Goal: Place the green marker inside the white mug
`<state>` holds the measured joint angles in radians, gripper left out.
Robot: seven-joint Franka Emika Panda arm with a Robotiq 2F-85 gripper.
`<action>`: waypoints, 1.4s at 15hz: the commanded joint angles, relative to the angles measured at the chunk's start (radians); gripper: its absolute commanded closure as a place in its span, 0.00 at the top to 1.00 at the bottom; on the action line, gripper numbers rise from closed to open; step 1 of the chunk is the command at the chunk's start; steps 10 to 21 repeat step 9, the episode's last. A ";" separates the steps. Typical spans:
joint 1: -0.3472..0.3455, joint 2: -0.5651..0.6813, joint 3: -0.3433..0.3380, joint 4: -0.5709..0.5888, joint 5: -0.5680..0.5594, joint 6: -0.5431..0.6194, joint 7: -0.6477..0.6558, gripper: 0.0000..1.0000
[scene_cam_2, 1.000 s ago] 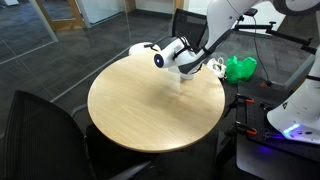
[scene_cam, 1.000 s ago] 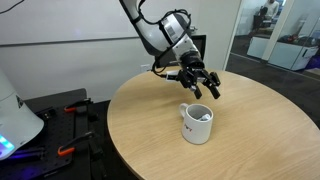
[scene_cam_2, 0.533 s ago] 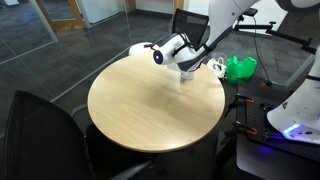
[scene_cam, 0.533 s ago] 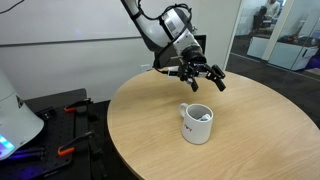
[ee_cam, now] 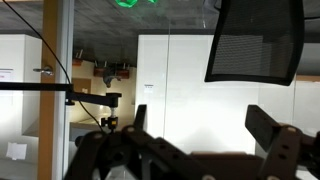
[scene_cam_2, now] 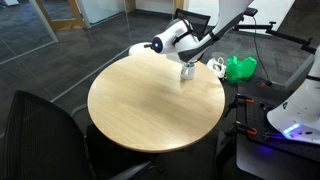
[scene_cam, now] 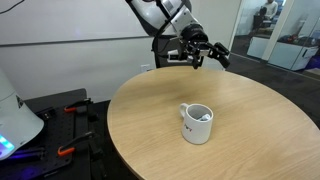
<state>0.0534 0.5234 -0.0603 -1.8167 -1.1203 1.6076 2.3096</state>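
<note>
Up from the round wooden table [scene_cam: 150, 125] the arm [scene_cam: 160, 15] has climbed since a second ago, carrying its gripper [scene_cam: 209, 58] well clear of the top. In the wrist view the fingers [ee_cam: 268, 125] stand spread wide with nothing between them, facing the room beyond. Below, the white mug [scene_cam: 197, 124] stands upright on the table, also seen in an exterior view [scene_cam_2: 187, 71]. The green marker [scene_cam: 203, 116] shows only as a dim shape leaning inside it.

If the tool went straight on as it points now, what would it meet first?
Probably nothing near. The tool points out sideways, not at the mug; the wrist view shows a black mesh chair back and the room beyond.
</note>
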 commanded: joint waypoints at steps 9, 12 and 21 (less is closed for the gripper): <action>-0.001 -0.030 0.014 -0.023 -0.003 -0.024 0.003 1.00; -0.001 -0.030 0.014 -0.023 -0.003 -0.024 0.003 1.00; -0.001 -0.030 0.014 -0.023 -0.003 -0.024 0.003 1.00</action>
